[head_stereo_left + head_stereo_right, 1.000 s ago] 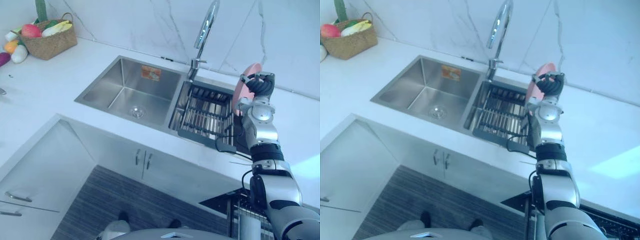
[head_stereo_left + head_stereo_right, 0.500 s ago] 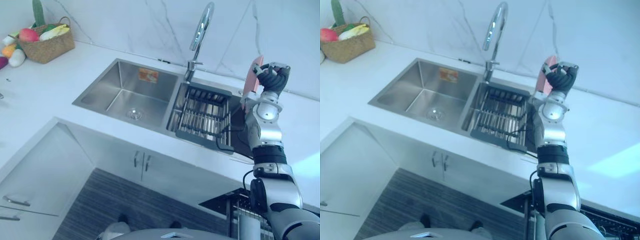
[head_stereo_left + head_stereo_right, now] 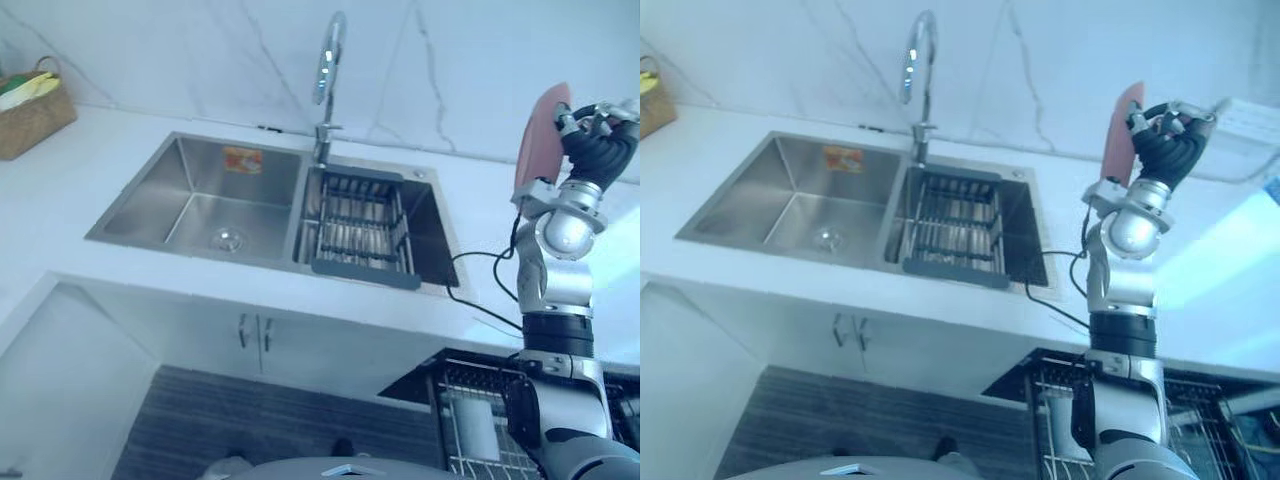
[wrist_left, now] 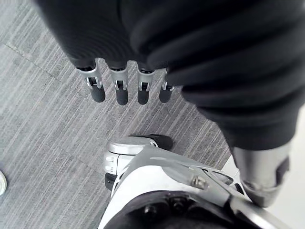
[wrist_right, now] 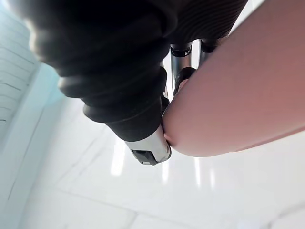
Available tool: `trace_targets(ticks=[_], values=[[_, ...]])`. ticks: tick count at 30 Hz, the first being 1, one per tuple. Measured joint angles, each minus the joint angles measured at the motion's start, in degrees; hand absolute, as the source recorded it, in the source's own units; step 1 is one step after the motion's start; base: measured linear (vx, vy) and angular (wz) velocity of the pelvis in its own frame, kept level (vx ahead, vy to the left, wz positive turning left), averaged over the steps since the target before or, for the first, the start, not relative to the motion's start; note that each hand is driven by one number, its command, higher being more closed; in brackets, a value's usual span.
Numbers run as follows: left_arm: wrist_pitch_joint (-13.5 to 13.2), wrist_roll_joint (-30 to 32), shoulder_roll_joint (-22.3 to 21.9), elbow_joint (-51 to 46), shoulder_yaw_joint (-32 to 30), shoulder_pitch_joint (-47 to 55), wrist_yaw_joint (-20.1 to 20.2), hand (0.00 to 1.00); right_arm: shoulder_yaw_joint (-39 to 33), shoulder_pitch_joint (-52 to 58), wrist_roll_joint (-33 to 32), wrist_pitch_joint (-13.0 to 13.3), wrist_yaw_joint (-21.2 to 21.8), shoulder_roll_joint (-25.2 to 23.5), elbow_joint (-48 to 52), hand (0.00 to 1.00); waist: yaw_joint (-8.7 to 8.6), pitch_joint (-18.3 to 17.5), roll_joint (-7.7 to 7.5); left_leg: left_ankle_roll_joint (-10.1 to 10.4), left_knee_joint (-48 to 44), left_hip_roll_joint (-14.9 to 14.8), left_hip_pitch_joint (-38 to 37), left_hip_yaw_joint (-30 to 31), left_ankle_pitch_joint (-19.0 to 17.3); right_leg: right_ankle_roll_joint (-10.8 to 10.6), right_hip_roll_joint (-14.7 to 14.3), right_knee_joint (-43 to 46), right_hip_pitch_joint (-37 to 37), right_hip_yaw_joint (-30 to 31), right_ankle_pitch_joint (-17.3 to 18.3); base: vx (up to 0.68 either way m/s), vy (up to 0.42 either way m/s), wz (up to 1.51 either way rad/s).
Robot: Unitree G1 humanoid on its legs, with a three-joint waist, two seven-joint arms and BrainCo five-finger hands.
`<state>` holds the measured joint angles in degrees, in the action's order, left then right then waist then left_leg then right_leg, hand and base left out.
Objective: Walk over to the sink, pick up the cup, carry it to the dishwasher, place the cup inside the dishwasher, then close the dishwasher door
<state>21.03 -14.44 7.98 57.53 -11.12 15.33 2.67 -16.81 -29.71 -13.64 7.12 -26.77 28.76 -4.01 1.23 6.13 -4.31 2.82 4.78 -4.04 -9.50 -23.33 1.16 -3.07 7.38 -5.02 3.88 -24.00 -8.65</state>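
Note:
My right hand [image 3: 598, 148] is raised high over the white counter, right of the sink [image 3: 200, 200]. Its fingers are curled on a pink round dish [image 3: 540, 132], seen edge-on and flatter than a cup. In the right wrist view the pink dish [image 5: 238, 95] presses against the fingers and thumb of the right hand [image 5: 128, 81]. The dishwasher's wire rack [image 3: 480, 420] stands pulled out below the counter at the lower right. My left hand [image 4: 119, 90] hangs over the grey floor with straight fingers and holds nothing.
A dark drying rack [image 3: 360, 225] sits in the sink's right basin under the tall faucet [image 3: 325, 70]. A wicker basket [image 3: 25, 110] with produce stands far left on the counter. White cabinet doors [image 3: 250, 335] run below the sink.
The camera has swung right. My right hand has lifted the pink dish up from beside the drying rack and carried it right, away from the sink.

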Motion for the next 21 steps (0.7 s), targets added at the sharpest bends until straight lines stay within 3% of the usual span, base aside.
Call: trace_targets(ticks=[5,14,21], values=[[0.76,-0.05,0.24,1.39,-0.01,-0.05,-0.38,0.0,-3.51,3.17,-0.12,0.09,-0.22,0.15,5.47,1.0,-1.65,-0.37,-0.2,0.54,0.02,-0.01,-0.98,-2.36,-0.73,-0.17,-0.24,0.0,-0.64,2.55,-0.06,0.0,0.011,-0.28],[4.61,-2.36,0.98,2.23,0.26,0.19,-1.95,0.0,-11.37,11.73,-0.7,0.01,-1.53,1.21,12.24,1.0,-4.37,-1.3,-0.89,0.87,0.04,0.46,-1.94,-6.85,-1.79,-0.21,-0.79,0.01,-2.69,7.64,-0.86,0.01,0.01,-0.27],[6.92,-6.48,1.2,2.99,0.57,1.19,-3.8,0.0,-16.89,19.26,-0.76,-0.11,-2.05,1.21,12.26,1.0,-6.38,-2.31,-0.97,0.65,0.02,1.5,-2.61,-9.7,-3.29,-0.87,-0.64,0.03,-4.03,11.4,-1.46,0.02,0.034,-0.28]])
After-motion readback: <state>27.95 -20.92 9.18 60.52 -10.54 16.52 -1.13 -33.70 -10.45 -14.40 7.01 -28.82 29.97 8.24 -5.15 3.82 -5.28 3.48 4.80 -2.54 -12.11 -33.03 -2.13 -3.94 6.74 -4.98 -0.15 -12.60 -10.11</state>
